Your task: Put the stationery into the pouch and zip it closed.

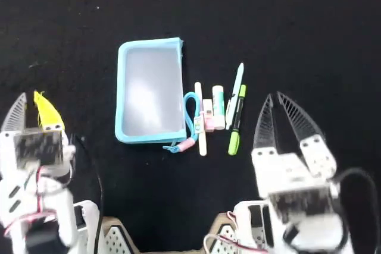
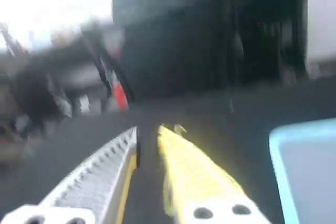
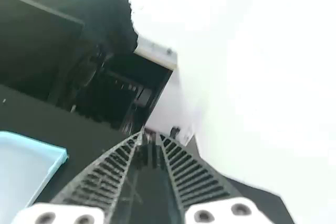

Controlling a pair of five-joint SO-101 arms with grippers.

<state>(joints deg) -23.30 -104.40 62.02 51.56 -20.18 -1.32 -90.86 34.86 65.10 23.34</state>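
Observation:
A light blue pouch (image 1: pixel 149 87) with a translucent face lies flat mid-table; its blue wrist loop (image 1: pixel 190 117) and pink tab trail from its near right corner. Just right of it lie several stationery pieces side by side: a cream stick (image 1: pixel 200 126), a pink-and-white piece (image 1: pixel 209 120), a white tube (image 1: pixel 218 106), a white pen (image 1: pixel 236 84) and a green highlighter (image 1: pixel 236 123). My left gripper (image 1: pixel 30 94) (image 2: pixel 147 128), white and yellow fingered, hovers near the table's left front, slightly open and empty, the pouch (image 2: pixel 307 166) off to its side. My right gripper (image 1: pixel 274 94) (image 3: pixel 149 136) sits right of the highlighter, shut and empty.
The black table cloth (image 1: pixel 286 34) stretches wide around the objects, with bare room behind and on both sides. Both arm bases (image 1: pixel 178 236) stand at the front edge. Dark furniture and cables show beyond the table's far edge.

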